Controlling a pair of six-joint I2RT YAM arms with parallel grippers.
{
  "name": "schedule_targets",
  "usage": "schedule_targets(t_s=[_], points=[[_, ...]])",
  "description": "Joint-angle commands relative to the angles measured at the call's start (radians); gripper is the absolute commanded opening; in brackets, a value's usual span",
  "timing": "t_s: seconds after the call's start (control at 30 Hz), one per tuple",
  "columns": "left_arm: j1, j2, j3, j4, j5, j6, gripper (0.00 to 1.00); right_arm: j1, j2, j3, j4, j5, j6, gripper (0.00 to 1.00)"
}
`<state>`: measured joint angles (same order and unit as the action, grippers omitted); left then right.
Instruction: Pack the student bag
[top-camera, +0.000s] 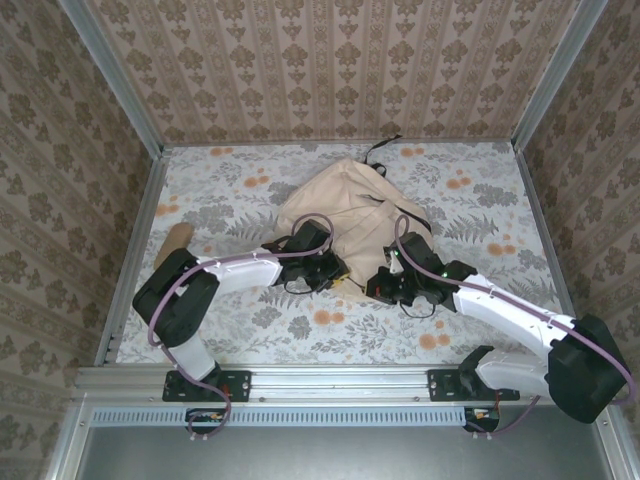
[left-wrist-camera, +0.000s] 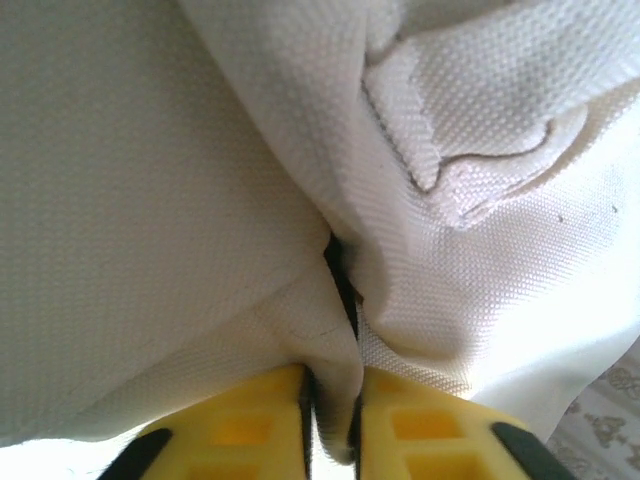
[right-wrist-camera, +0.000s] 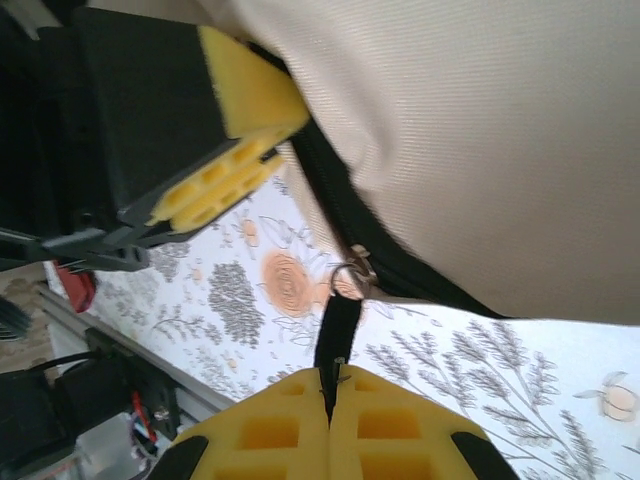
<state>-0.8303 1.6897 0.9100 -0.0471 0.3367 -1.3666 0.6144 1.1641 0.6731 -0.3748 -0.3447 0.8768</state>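
Two grips: left hand (left-wrist-camera: 333, 398) pinching student bag (top-camera: 345, 203), right hand (right-wrist-camera: 328, 385) zip pull (right-wrist-camera: 338, 322); floral table (top-camera: 480, 200), papered walls (top-camera: 330, 60).

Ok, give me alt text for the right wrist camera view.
The right gripper is shut on a black pull strap attached to the student bag, above the floral table. The left gripper sits at upper left.

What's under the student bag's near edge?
Floral table under the student bag, with its black pull strap running to the shut right claw. Farther back, the fabric covers only part of the view.
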Motion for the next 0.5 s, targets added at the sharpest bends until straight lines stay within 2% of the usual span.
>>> schedule_targets(t_s=[0.0,0.13,0.27,0.47], points=[[0.007,-0.022,0.009,-0.033,-0.036,0.017,0.1,0.007,-0.042,0.046,-0.153,0.082,-0.058,0.0],[0.024,-0.031,-0.012,-0.036,-0.045,0.027,0.0,0.005,-0.053,0.113,-0.341,0.19,-0.119,0.0],[0.04,-0.039,-0.027,-0.038,-0.05,0.04,0.0,0.005,-0.058,0.152,-0.454,0.286,-0.143,0.0],[0.062,-0.052,-0.038,-0.056,-0.06,0.061,0.0,0.002,-0.056,0.192,-0.522,0.463,-0.157,0.0]])
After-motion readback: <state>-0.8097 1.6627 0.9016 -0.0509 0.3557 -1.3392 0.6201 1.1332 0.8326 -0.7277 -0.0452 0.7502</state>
